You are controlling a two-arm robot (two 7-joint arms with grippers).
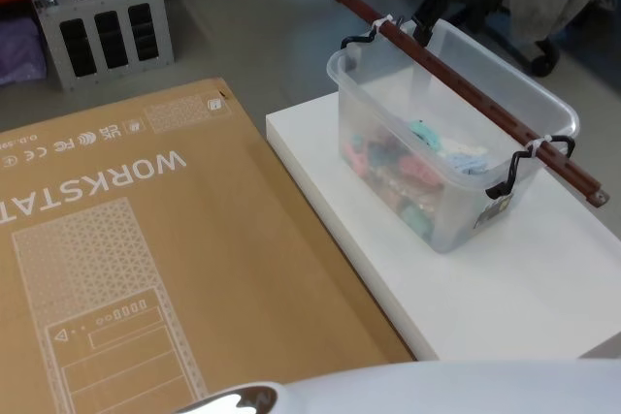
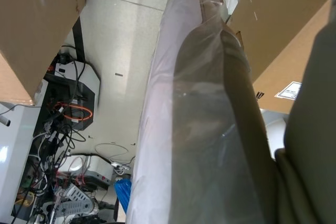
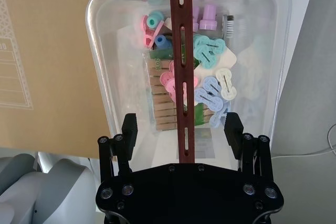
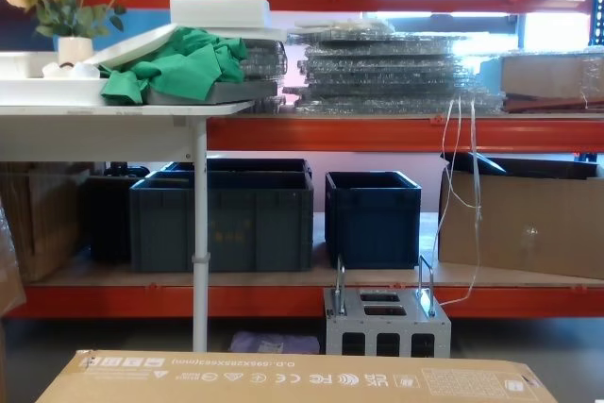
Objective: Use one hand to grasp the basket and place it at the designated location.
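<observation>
Right gripper (image 3: 181, 123) stands wide open, one finger on either side of the brown bar (image 1: 456, 84) and touching nothing that I can make out. In the head view it sits at upper centre-right, over the basket's far end. The left arm seems parked low among cardboard boxes, judging from its wrist view.

At the upper left of the head view stands a grey metal crate (image 1: 97, 16). Below it a flat cardboard box (image 1: 146, 269) fills the left half. Right of that lies a white platform (image 1: 543, 288), and the basket (image 1: 380, 121) stands on it, right of centre, turned diagonally.

The basket is a stiff clear tub with smooth walls, likely slippery to pinch. The bar runs the length of its top, tied with white zip ties to black wire handles (image 1: 509, 179) at either end, and looks like the obvious hold. I judge that gripping near the bar's middle would keep the tub level. A hold close to one end would probably let it tip, and the ties may allow some swing.

Inside is a light load:
- a pack of wooden pegs (image 3: 160, 98)
- loose plastic clips (image 3: 207, 56) in pink, teal, blue, cream and purple, heaped in the bottom
</observation>
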